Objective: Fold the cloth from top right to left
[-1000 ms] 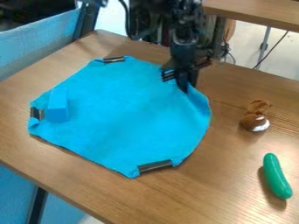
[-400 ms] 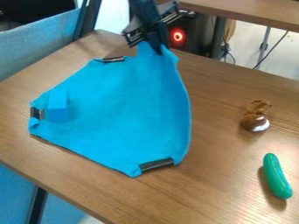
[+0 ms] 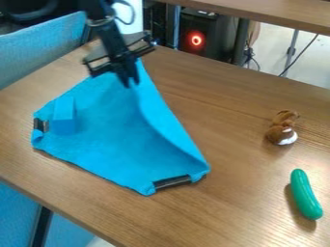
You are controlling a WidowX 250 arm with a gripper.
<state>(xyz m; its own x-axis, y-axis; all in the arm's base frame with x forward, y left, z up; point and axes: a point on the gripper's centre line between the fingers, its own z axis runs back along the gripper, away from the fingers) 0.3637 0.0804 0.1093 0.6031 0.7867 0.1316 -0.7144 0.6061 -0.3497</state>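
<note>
My gripper [image 3: 130,82] hangs over the upper part of the blue cloth [image 3: 116,140], its fingers shut on the cloth's top right corner. From there the cloth's right side slopes in a raised fold down to the front right corner, where a black clip lies. Another black clip holds the left corner, beside a blue block [image 3: 63,116] lying on the cloth. The arm hides the cloth's upper edge around the gripper.
On the wooden table [image 3: 258,169] to the right are a brown and white plush toy [image 3: 282,128] and a green cucumber-like toy [image 3: 305,194]. Blue chair backs border the table at the left.
The gripper has moved left, rising and then coming lower, with the cloth's corner in it. The cloth's right side has been drawn up and leftward. The toys and block stayed put.
</note>
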